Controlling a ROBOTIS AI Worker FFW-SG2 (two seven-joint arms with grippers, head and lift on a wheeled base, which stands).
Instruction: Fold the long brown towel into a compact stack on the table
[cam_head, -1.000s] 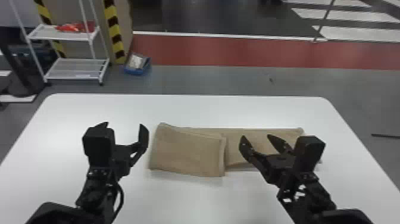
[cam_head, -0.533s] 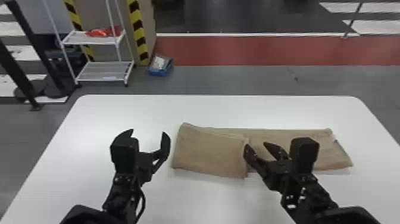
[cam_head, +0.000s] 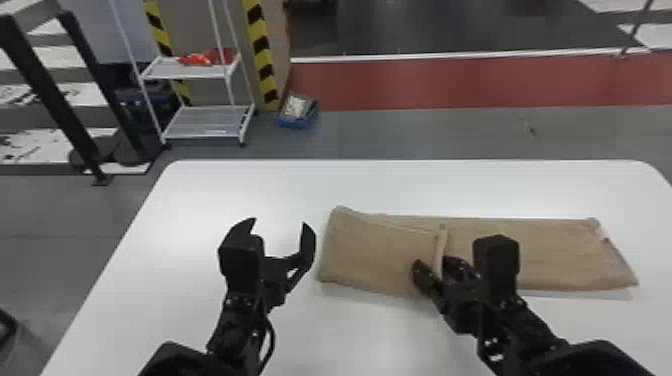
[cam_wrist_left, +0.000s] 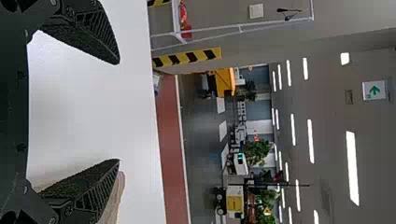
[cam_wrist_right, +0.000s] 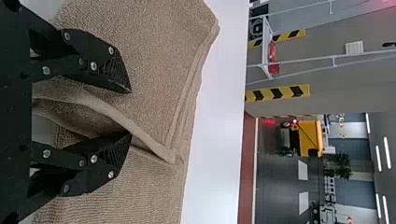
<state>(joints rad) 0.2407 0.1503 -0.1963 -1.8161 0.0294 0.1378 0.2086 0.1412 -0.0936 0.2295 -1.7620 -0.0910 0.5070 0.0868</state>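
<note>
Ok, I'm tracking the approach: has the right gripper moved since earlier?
Yes: against the table, the right gripper has shifted left, astride the towel's folded edge.

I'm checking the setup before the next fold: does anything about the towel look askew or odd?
Mildly: the brown towel's folded-over flap lies slightly skewed on the table, its far left corner poking past the layer beneath. Nothing looks spilled or damaged.

The towel (cam_head: 550, 255) lies on the desk (cam_head: 280, 185) toward the right edge, its left flap (cam_head: 375, 250) on top of the rest. Beyond the far left corner, a rack (cam_head: 207, 122) stands on the floor (cam_head: 425, 135), left of a box (cam_head: 296, 122).
</note>
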